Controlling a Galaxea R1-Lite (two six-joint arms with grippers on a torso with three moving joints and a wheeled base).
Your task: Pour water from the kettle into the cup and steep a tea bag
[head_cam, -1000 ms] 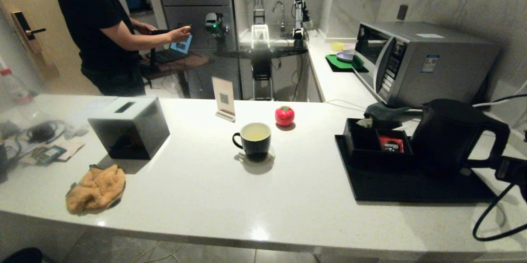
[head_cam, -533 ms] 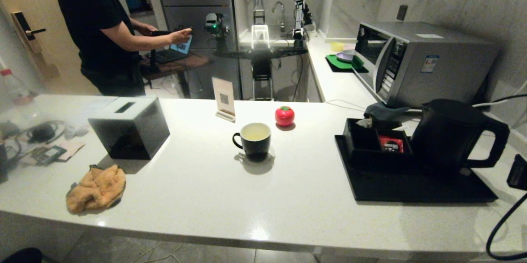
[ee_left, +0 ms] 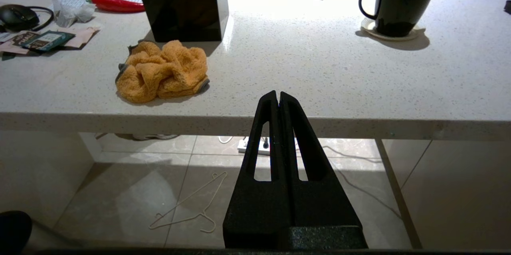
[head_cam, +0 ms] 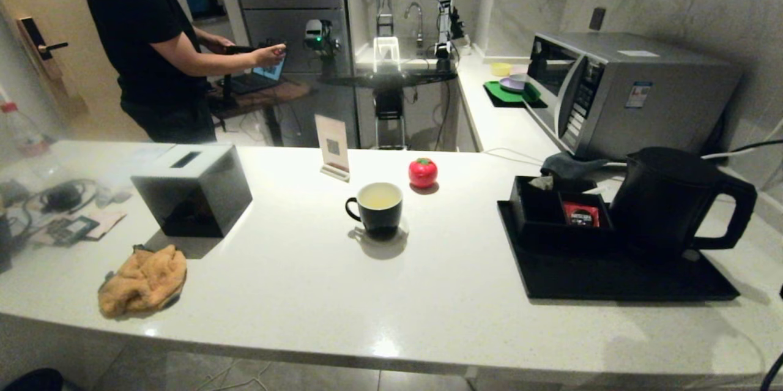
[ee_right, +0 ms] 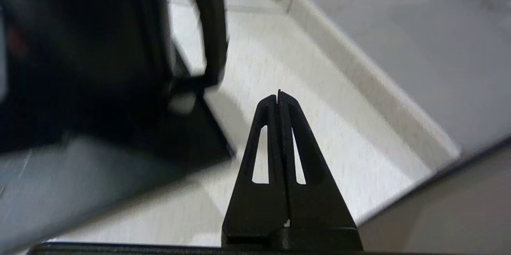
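Note:
The black kettle (head_cam: 673, 201) stands upright on a black tray (head_cam: 618, 278) at the right of the counter, handle towards the right. The black cup (head_cam: 378, 206) sits mid-counter on a pale coaster, holding pale yellowish water (head_cam: 379, 196). In the left wrist view the cup (ee_left: 395, 1) is far off, and my left gripper (ee_left: 278, 94) is shut and empty, low before the counter's front edge. My right gripper (ee_right: 278, 95) is shut and empty, off the counter's right end, with the kettle's handle (ee_right: 207, 27) blurred ahead of it. No tea bag shows in the cup.
A black compartment box (head_cam: 560, 213) with a red packet stands on the tray beside the kettle. A red tomato-shaped object (head_cam: 423, 172), a card stand (head_cam: 333, 147), a black tissue box (head_cam: 192, 190) and an orange cloth (head_cam: 144, 281) lie on the counter. A microwave (head_cam: 624, 94) stands behind.
My right arm has drawn back from the kettle's handle and slid out of the head view at the right edge. Kettle and cup have not moved.

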